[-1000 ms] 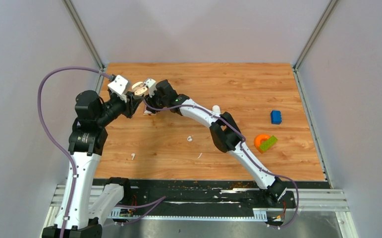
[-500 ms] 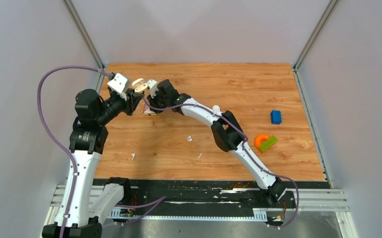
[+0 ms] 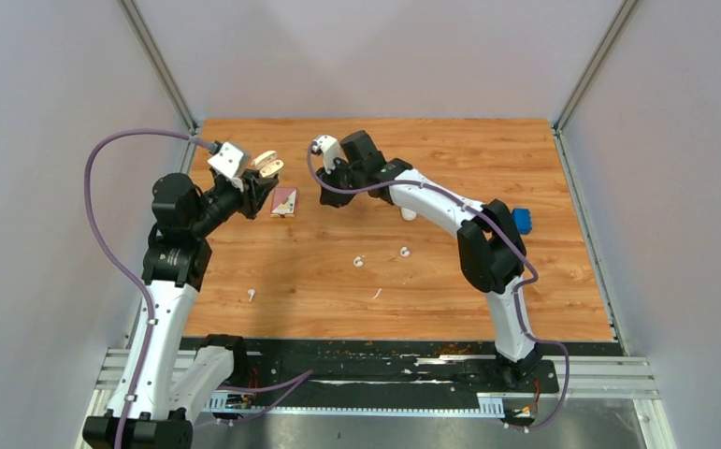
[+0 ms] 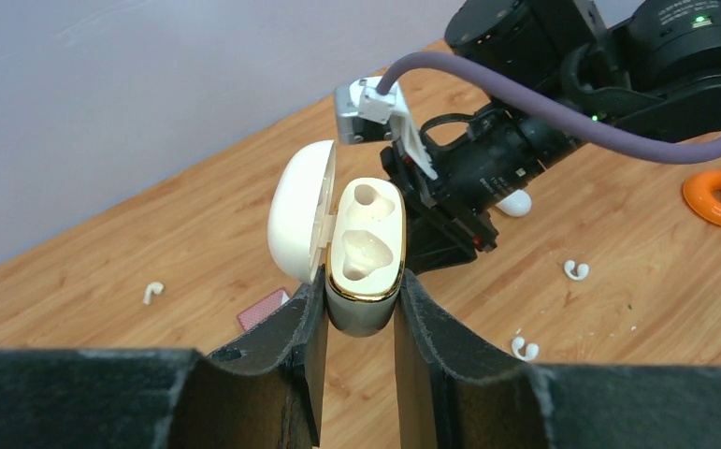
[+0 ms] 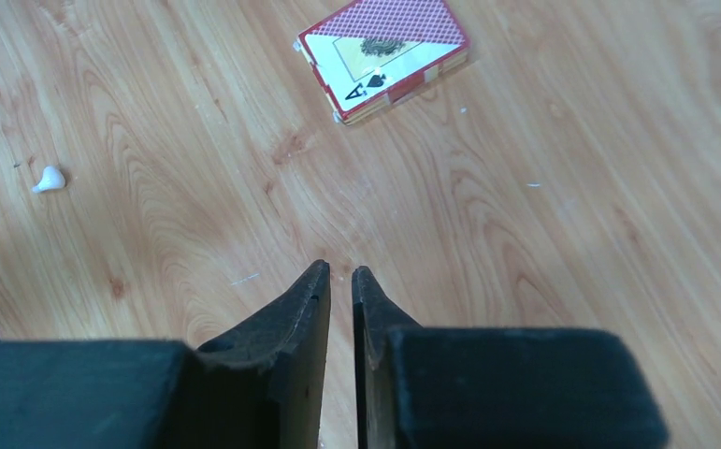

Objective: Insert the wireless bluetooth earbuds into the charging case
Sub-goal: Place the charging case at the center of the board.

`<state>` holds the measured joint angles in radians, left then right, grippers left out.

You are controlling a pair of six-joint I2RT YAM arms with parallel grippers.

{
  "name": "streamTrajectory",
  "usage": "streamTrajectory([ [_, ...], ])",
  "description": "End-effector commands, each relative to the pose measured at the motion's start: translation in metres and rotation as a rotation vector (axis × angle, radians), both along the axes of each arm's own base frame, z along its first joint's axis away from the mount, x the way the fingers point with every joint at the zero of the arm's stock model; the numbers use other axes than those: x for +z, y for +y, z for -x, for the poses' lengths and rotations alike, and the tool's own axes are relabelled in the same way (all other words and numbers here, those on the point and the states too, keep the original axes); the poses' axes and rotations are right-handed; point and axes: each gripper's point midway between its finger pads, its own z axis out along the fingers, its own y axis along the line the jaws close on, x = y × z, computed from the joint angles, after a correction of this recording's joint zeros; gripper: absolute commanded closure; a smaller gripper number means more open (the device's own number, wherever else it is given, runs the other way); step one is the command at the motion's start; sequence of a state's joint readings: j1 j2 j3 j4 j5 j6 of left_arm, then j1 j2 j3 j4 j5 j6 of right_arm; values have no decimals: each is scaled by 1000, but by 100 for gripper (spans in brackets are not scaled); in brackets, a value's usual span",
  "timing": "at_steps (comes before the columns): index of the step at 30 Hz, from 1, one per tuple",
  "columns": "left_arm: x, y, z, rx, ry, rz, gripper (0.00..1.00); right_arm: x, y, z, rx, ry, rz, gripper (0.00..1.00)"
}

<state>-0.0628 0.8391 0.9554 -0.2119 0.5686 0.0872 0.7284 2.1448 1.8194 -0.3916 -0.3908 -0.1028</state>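
The earbuds (image 3: 359,263) lie loose on the desk (image 3: 525,159), well apart from both claws and nearer the arm bases. The left claw (image 4: 361,285) pinches the charging case (image 4: 366,253) upright, its lid swung open and both sockets seemingly empty. The right claw (image 5: 339,281) hangs with its fingers almost pressed together on nothing. It should spread them first, settle over one bud, pinch it lightly, and avoid the playing cards (image 5: 384,56) ahead of it.
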Motion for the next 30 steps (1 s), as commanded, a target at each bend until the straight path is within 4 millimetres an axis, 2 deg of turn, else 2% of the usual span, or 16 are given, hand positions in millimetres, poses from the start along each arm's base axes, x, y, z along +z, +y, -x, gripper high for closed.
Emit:
streamTrajectory([
  [1, 26, 6, -3, 37, -85, 24, 100, 23, -7, -9, 3, -87, -23, 84],
  [4, 26, 9, -3, 54, -77, 16, 100, 28, 1, -27, -10, -133, -32, 80],
  [8, 19, 24, -7, 146, -45, -19, 100, 27, 13, -56, -111, -134, -54, 76],
  [10, 11, 25, -6, 143, -18, -44, 100, 29, 11, -65, -154, -132, -60, 73],
  [12, -1, 15, 1, 62, 21, -69, 100, 33, 0, -69, -164, -127, -61, 73],
  [15, -30, -14, 23, -148, 149, -61, 97, 49, -33, -78, -200, -126, -63, 71],
  [17, -52, -33, 40, -299, 279, -13, 97, 63, -64, -86, -242, -129, -69, 71],
  [18, -61, -39, 44, -343, 335, 20, 97, 78, -81, -90, -267, -142, -80, 70],
  [22, -93, -56, 35, -371, 495, 155, 97, 106, -147, -99, -360, -167, -82, 69],
  [23, -99, -61, 31, -370, 520, 177, 97, 107, -165, -100, -386, -165, -73, 69],
  [26, -123, -72, 14, -348, 604, 244, 96, 128, -198, -93, -431, -184, -85, 68],
  [30, -162, -89, 0, -343, 803, 348, 94, 144, -224, -72, -437, -199, -78, 67],
])
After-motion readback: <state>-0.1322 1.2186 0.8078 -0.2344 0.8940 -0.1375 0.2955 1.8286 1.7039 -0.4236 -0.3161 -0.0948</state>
